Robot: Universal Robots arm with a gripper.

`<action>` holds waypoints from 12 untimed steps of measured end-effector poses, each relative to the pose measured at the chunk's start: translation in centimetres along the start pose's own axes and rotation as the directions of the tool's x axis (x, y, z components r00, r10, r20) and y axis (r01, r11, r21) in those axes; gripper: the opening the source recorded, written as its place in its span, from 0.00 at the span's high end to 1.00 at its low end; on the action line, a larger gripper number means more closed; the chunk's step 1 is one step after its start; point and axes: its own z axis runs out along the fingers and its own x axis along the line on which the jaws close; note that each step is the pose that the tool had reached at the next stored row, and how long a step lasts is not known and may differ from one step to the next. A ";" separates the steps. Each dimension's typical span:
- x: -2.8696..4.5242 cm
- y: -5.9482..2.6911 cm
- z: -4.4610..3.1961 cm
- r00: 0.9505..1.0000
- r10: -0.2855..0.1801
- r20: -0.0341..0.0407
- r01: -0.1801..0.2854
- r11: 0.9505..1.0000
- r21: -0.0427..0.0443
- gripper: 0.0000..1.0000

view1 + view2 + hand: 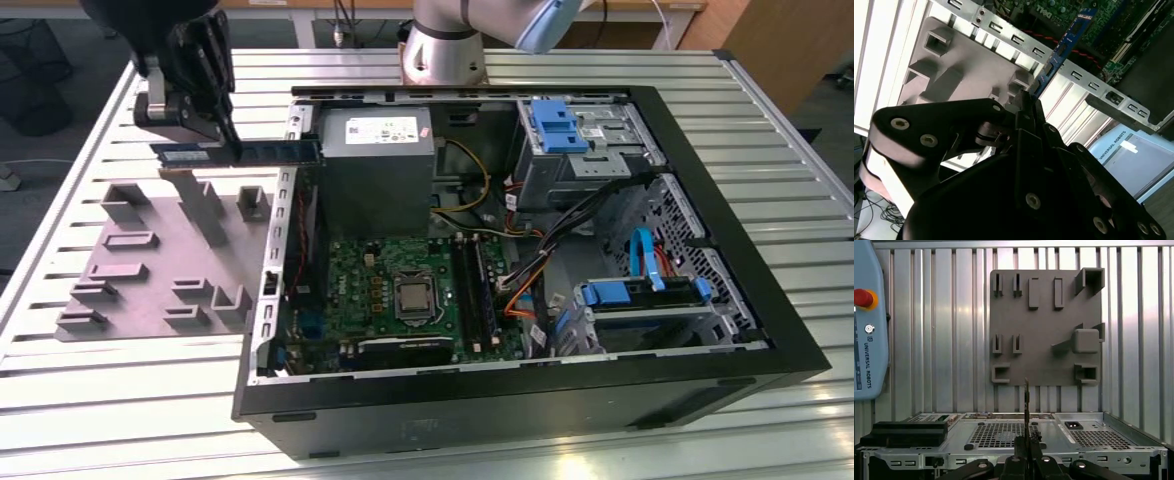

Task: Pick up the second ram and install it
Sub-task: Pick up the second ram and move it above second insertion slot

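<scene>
My pincer (224,146) is squeezed tight on the second ram (280,150). The two fingers press its flat sides near the middle. In the second wrist view the thin blue stick (1064,42) pokes out past the fingertips (1029,100). In the first wrist view I see the stick edge-on (1026,400), a thin line rising from between the fingers (1026,447).

The stick lies level in the air, long side flat. I think it touches nothing but the fingers, though the angle makes that hard to be sure of.

Right under the pincer is the grey tray with pegs (147,270), flat on the slatted metal table (134,400).

Just past one end of the stick is the side wall of the open computer case (534,395). The grey power supply box (374,150) sits close inside that wall.

Farther from the pincer, down in the case, lies the green motherboard (387,270). The long black memory slots (474,285) run along its far side.
</scene>
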 end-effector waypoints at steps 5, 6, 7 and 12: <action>-0.02 -0.73 0.01 1.000 0.000 0.000 0.000 1.000 0.000 0.86; -0.02 -0.91 0.01 1.000 0.000 0.000 0.000 1.000 0.000 0.86; -0.03 -1.08 0.01 1.000 0.000 0.000 0.000 1.000 0.000 0.86; -0.05 -1.90 0.01 1.000 0.000 0.000 0.000 1.000 0.000 0.86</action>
